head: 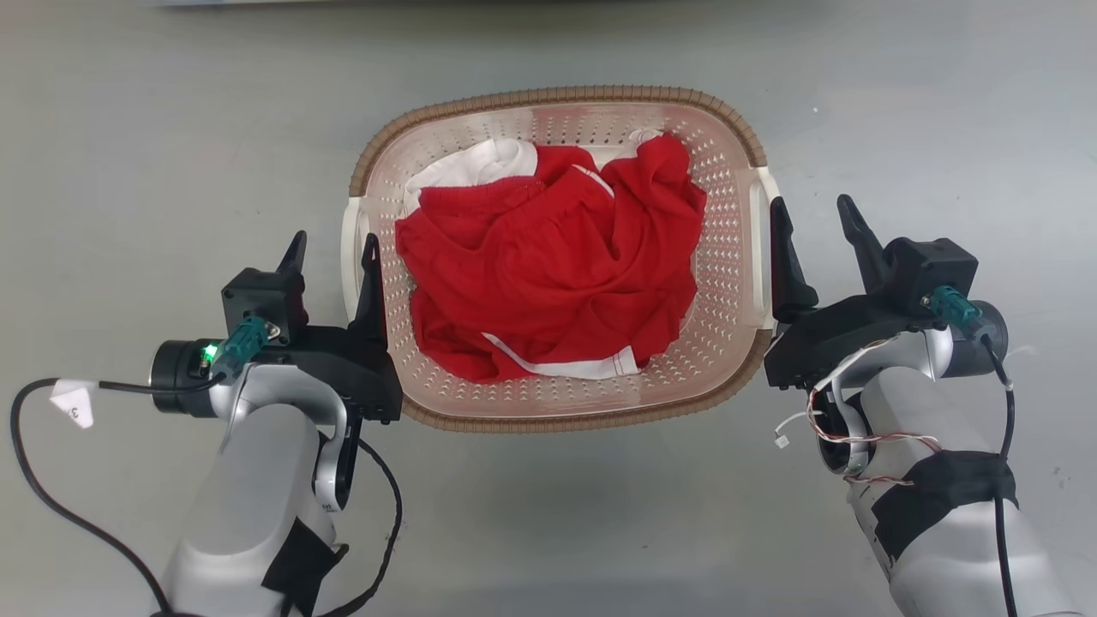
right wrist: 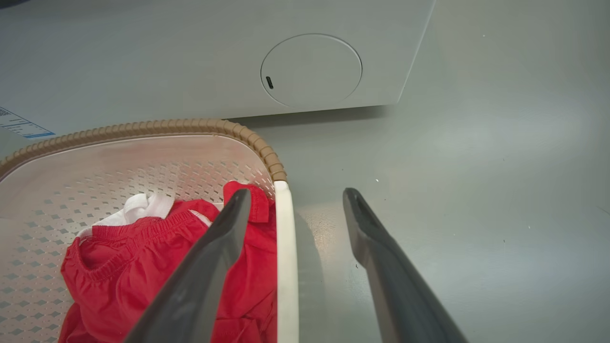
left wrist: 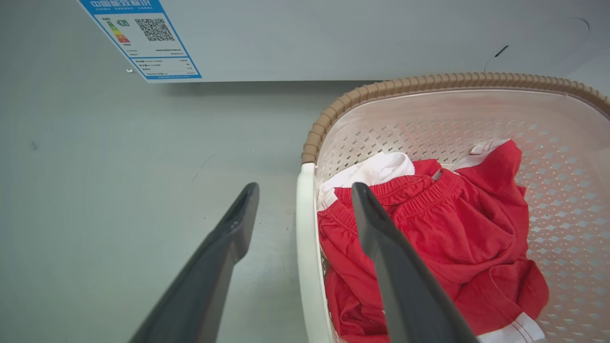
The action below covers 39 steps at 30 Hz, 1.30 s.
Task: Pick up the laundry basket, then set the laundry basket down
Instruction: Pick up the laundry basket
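2 grippers stand at the laundry basket (head: 557, 94), 1 at each short end, and both are spread wide with nothing clamped between the fingers. The basket sits on the grey floor (head: 171, 128), its brown woven-look rim unbroken along both long sides. At the basket's left end, the left gripper (head: 334, 238) straddles the white left handle (head: 349, 257): 1 finger lies outside the basket over the floor, the other inside the basket wall above the laundry. A gap shows between each finger and the handle in the left wrist view. At the basket's right end, the right gripper (head: 810, 203) straddles the white right handle (head: 758, 248) the same way, 1 finger inside, 1 outside, neither pressed to the handle in the right wrist view. Inside the basket a crumpled red garment (head: 557, 266) with white trim covers most of the perforated bottom; a white garment (head: 480, 163) shows beneath it toward the basket's far left corner. Beyond the basket's far long side stands a white appliance panel (right wrist: 190, 57), carrying 1 round cover (right wrist: 311, 70) and 1 blue-edged label (left wrist: 143, 38).
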Motion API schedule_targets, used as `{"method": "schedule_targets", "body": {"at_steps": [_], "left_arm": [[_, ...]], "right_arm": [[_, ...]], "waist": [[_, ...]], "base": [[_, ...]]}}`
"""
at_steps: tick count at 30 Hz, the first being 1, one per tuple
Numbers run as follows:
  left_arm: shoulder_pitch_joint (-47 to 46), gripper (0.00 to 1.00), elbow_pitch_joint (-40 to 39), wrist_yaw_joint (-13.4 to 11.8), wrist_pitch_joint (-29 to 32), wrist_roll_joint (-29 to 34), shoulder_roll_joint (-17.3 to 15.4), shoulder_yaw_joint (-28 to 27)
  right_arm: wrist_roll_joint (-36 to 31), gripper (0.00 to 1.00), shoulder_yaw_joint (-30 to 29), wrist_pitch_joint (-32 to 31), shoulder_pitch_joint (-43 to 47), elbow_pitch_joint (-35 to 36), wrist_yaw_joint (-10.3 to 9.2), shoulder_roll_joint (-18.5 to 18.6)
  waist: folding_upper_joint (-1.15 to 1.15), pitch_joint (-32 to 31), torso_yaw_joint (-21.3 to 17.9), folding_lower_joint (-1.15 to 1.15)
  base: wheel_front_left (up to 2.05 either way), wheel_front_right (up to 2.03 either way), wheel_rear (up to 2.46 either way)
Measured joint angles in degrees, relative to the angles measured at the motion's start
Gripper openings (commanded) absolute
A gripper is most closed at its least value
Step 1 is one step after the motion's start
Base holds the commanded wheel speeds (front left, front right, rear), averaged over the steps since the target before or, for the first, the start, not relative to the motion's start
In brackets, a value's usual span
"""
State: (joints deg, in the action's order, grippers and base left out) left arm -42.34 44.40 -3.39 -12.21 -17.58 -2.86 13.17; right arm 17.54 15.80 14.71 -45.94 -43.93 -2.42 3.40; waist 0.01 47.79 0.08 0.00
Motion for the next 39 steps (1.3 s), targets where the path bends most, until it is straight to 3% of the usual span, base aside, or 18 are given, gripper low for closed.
{"method": "schedule_targets", "body": {"at_steps": [19,39], "left_arm": [[-4.33,1.0,8.27,0.96,-0.51,-2.4,0.77,0.13],[-7.32,1.0,15.88,3.39,1.9,-4.93,1.54,1.91]], "right_arm": [[0.86,1.0,3.65,-0.01,-3.74,-6.39,0.48,0.18],[7.3,1.0,8.61,-0.01,-5.63,-13.0,-0.36,0.2]], "waist": [[0.0,5.04,0.75,0.0],[-0.01,5.64,1.39,-0.01]], "base": [[0.0,0.0,0.0],[0.0,0.0,0.0]]}}
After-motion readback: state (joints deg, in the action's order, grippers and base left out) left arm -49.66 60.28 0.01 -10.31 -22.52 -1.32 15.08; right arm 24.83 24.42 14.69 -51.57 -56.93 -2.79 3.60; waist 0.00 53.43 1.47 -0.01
